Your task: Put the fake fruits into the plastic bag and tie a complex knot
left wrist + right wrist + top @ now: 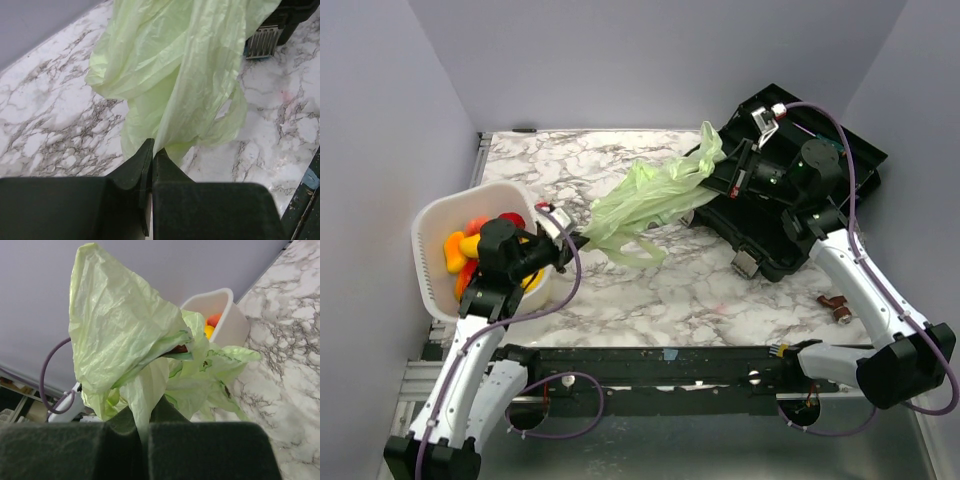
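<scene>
The pale green plastic bag (pixel 650 198) hangs stretched above the marble table between my two grippers. My left gripper (pixel 582 240) is shut on its near-left end; in the left wrist view (pixel 154 151) the film (pixel 175 75) runs up from the closed jaws. My right gripper (pixel 718 170) is shut on the far-right end; in the right wrist view (pixel 150 412) the bag (pixel 120 330) bunches above the jaws. The fake fruits (pixel 468 250), yellow, orange and red, lie in the white basket (pixel 435 225) at left, also in the right wrist view (pixel 212 322). No knot shows.
A black case (pixel 790 190) lies open at the right back under my right arm. A small brown piece (pixel 835 305) sits on the table near the right front. The marble table (pixel 670 300) ends at a dark front rail.
</scene>
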